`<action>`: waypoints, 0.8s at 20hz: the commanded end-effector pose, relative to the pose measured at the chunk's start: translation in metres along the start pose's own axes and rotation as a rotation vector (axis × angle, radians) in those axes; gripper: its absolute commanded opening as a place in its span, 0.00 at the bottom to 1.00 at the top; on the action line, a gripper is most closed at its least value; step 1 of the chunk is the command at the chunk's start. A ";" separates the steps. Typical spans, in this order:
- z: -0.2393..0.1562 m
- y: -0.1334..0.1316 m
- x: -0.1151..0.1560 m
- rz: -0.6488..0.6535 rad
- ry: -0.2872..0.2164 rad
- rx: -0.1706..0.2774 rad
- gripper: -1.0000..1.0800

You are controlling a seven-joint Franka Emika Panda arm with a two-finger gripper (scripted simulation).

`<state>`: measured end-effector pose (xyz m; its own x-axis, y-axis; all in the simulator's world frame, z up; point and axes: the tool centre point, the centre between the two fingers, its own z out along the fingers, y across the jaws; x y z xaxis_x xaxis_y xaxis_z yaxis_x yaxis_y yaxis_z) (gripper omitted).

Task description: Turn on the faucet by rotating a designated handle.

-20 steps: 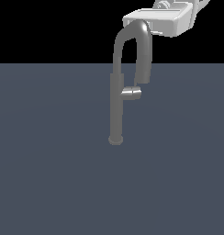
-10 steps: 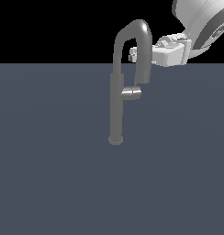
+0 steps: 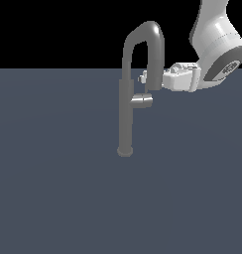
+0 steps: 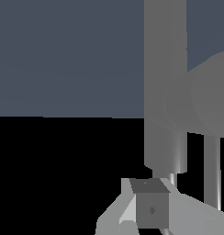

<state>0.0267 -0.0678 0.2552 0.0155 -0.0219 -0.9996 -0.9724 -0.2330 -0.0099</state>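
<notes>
Handle (image 3: 142,100): short shiny grey cylinder stub, projecting from the stem toward the exterior view's right, about midway up the faucet (image 3: 126,109). Faucet stands upright on a flat dark slate surface (image 3: 53,198), small round base, high inverted-U spout whose downturned end hangs just above the handle. Open floor all round the base; room below and right of the handle. Gripper (image 3: 143,78) lies horizontal at the spout's downturned end, just above the handle, partly hidden behind the spout; cannot tell if jaws are parted or closed. Versus 0.5 s ago: gripper lower and nearer the stem; handle unmoved. White glossy arm (image 3: 217,44) at upper right
</notes>
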 end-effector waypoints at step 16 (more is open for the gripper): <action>0.002 0.020 -0.002 0.018 -0.025 0.019 0.00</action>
<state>0.0113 -0.0701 0.2553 -0.0081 -0.0021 -1.0000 -0.9768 -0.2141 0.0084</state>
